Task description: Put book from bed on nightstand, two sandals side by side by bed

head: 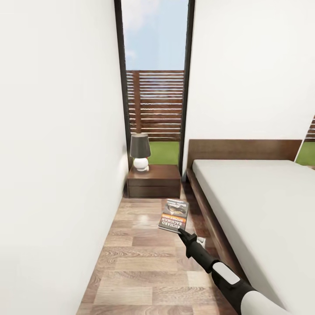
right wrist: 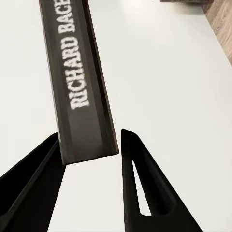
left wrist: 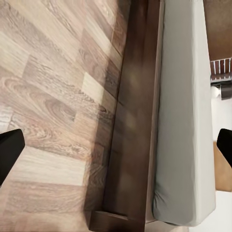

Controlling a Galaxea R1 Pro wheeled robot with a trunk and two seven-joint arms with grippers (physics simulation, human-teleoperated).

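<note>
My right gripper is shut on the book, a thin dark paperback with white and orange lettering. It hangs above the wood floor in the aisle between the white wall and the bed. In the right wrist view the book's spine sits clamped between the two black fingers of the right gripper. The nightstand stands ahead against the window, beyond the book, with a black-shaded lamp on its left part. My left gripper is open over the floor beside the bed frame. The two sandals are out of view.
A white wall closes the aisle on the left. The dark wooden bed frame borders it on the right. A tall black-framed window stands behind the nightstand. Wood-plank floor runs from me to the nightstand.
</note>
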